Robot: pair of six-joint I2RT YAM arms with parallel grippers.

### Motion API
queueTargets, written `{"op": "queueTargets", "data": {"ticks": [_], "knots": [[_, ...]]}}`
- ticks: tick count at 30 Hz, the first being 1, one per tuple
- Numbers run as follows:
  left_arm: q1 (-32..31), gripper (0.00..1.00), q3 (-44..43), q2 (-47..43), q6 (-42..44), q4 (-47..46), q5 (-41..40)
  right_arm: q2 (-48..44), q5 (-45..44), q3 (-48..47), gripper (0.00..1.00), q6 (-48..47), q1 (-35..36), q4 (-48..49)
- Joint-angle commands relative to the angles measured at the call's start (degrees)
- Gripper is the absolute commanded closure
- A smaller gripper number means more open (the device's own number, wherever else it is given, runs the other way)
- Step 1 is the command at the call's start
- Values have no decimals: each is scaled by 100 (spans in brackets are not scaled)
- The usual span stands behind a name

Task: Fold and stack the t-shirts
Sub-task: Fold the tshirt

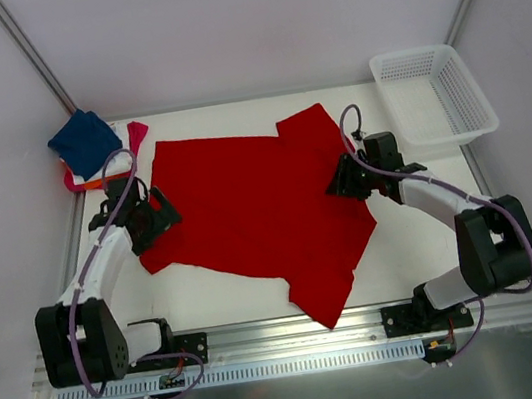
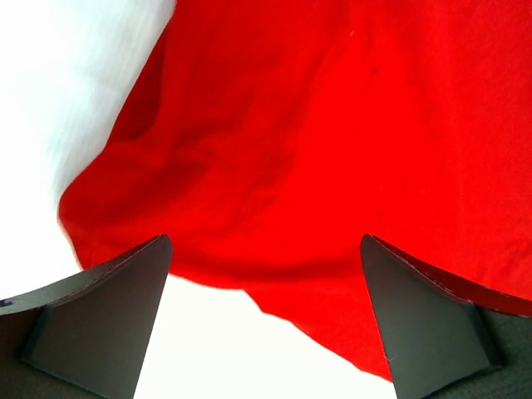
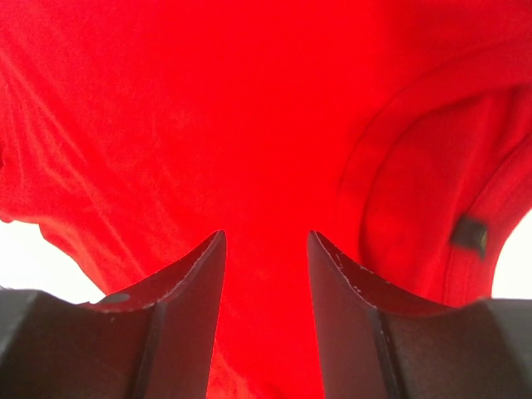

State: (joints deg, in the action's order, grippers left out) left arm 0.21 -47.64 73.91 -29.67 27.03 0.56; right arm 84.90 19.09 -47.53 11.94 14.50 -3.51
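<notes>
Cloth comes first at the near edge: one corner of the red shirt [image 1: 256, 201] reaches toward the arm bases, and the rest lies spread, slightly skewed, across the middle of the table [image 1: 220, 293]. It looks laid out flat so its edges can be lifted and folded over, and no fold appears to have been made in it yet.

Further in, an arm works each side of the shirt. The left gripper [image 1: 154, 217] sits at the shirt's left border with its fingers [image 2: 108, 307] fully spread and gripping nothing. In the wrist view the rumpled red edge and bare white table lie between and beyond them, which suggests it is lining up to take that border. The right gripper [image 1: 342, 182] is over the right side, near the neck opening. Its fingers [image 3: 187, 283] stand partway together with red cloth filling the gap. They are not pinching that cloth, only hovering over it. The collar [image 3: 416, 166] and a small dark tag [image 3: 471, 235] lie just right of them.

At the far left corner is the finished pile: a navy shirt [image 1: 85, 142] on top, with white [image 1: 122, 131], magenta [image 1: 137, 134] and orange [image 1: 92, 185] showing beneath it, kept clear of the work area. The red shirt presumably goes there once folded. At the far right stands a white mesh basket [image 1: 405, 53], apart from the cloth.
</notes>
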Motion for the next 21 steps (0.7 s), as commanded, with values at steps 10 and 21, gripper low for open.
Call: {"op": "queueTargets", "data": {"ticks": [10, 21], "knots": [[14, 1, 1362, -2176, -1005, -75, -495, -1362, -371, 832, 52, 9, 413, 149], [41, 7, 2118, -2636, -2059, 84, -715, -2214, -292, 1105, 52, 62, 466, -62]]}}
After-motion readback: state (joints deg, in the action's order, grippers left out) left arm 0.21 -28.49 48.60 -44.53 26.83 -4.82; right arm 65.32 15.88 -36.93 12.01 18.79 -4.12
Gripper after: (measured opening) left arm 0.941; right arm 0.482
